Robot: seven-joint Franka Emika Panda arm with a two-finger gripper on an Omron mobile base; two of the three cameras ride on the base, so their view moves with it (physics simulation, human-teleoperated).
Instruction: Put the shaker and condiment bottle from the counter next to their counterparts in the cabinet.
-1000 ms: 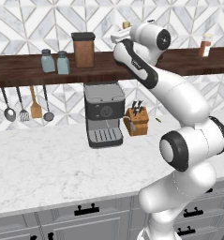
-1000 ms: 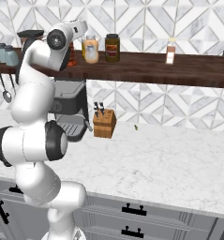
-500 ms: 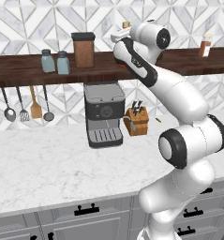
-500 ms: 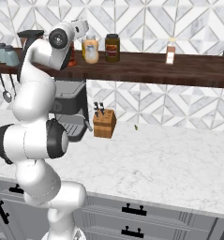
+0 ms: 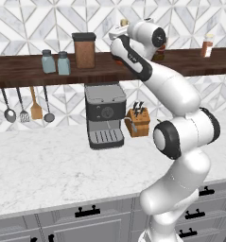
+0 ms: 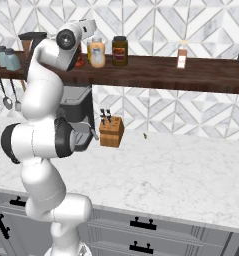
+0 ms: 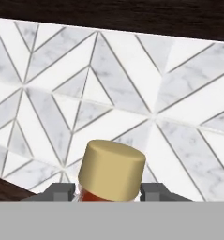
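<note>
A: Where was the condiment bottle?

B: Clamped in the tool, up at the level of the cabinet, that long dark plank on the tiled wall. In the hand view the two grey fingertips pressed against its neck from either side.

A: How did it look?

B: A broad tan stopper with a flat top and rounded edge, and under it a sliver of glossy red-orange neck. The body sat below the edge of the hand view, so I could not judge it there. In the right base view a bit of red showed just beside the arm's wrist, near a cream jar and a dark brown jar.

A: And the shaker?

B: Two pale blue-grey ones with dark caps stood side by side on the plank's left part, the other just beside it, next to a tall brown canister.

A: Anything below?

B: A coffee machine and a knife block on the marble worktop.
</note>
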